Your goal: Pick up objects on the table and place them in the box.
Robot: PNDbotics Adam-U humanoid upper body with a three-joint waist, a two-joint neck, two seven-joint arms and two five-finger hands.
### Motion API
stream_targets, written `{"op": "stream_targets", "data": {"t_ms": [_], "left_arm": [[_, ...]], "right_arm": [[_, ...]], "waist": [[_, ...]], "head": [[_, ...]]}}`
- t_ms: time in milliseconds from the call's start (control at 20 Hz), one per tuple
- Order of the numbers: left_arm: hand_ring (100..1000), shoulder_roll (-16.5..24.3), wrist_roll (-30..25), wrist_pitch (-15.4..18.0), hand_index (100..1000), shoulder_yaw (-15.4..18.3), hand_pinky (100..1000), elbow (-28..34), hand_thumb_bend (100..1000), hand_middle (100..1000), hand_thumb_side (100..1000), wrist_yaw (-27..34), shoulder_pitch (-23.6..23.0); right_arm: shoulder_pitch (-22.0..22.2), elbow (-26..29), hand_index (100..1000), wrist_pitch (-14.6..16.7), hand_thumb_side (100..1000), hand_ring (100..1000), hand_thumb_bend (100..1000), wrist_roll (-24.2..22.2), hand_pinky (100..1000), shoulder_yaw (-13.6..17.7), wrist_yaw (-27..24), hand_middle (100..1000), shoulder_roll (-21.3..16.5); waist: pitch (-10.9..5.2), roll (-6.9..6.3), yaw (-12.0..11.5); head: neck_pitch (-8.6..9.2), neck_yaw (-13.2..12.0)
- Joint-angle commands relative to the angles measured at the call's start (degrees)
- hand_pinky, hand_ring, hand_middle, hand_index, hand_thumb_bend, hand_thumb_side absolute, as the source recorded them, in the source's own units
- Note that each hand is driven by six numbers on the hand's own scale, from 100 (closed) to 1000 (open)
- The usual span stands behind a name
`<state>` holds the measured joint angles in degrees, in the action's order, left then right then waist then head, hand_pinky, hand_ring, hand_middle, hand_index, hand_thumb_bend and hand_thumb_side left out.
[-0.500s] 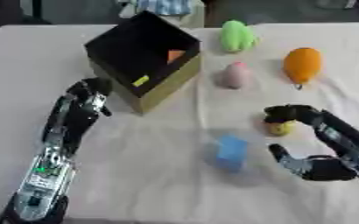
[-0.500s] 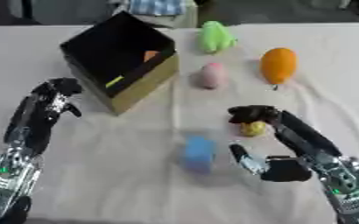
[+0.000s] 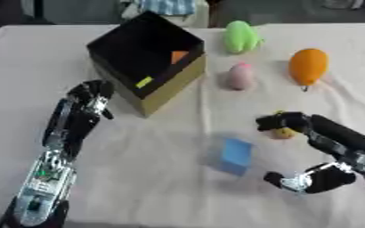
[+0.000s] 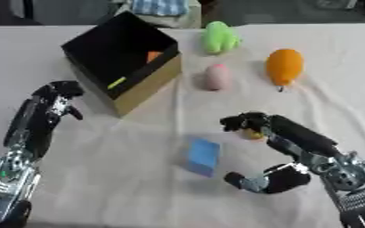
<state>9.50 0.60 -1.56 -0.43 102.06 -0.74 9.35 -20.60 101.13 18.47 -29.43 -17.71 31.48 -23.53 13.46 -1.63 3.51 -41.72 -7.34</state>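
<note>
I see the table (image 3: 178,191) under a pale cloth, and I'm using the box (image 3: 148,62) as reference: black inside, tan outside, open top, sitting at the far left-centre with one corner toward me. Inside it I make out an orange piece (image 3: 179,56) against the far right wall and a small yellow-green strip (image 3: 143,82) on the near wall. My left arm runs up from the near left corner; the left hand (image 3: 91,95) sits just left of the box's near corner, fingers curled, holding nothing, and I can't tell if it touches the box. My right hand (image 4: 294,147) is well to the near right of the box, spread wide: fingers (image 4: 244,121) arched over a small yellow object (image 3: 282,132), thumb (image 4: 252,181) low and nearer me, not closed on anything. Can't tell whether the fingers touch the yellow object. Orange fruit-shaped object (image 3: 308,66) lies far right of the box, level with it. Green object (image 3: 240,36) is right of the box's far corner, near the table's far edge. Pink object (image 3: 239,76) is just right of the box, between it and the orange one. Blue block (image 3: 235,155) lies near me, to the near right of the box and between the thumb and the box's near corner, clear of both hands.
</note>
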Motion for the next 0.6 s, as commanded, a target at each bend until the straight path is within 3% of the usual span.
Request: {"op": "stream_targets", "data": {"t_ms": [50, 600], "left_arm": [[747, 0.6, -0.1, 0.1, 703, 0.1, 422, 0.5, 409, 617, 607, -0.1, 0.2], [747, 0.6, -0.3, 0.0, 703, 0.0, 422, 0.5, 409, 617, 607, -0.1, 0.1]], "right_arm": [[-1.1, 1.0, 931, 0.0, 421, 808, 475, 0.9, 796, 0.0, 2.9, 774, -1.0], [-4.8, -3.1, 930, -0.1, 430, 810, 472, 1.9, 794, -2.8, 8.7, 785, 1.9]], "waist": [[-1.80, 0.80, -0.1], [-1.92, 0.83, -0.2]], "head": [[0.08, 0.2], [-0.01, 0.4]]}}
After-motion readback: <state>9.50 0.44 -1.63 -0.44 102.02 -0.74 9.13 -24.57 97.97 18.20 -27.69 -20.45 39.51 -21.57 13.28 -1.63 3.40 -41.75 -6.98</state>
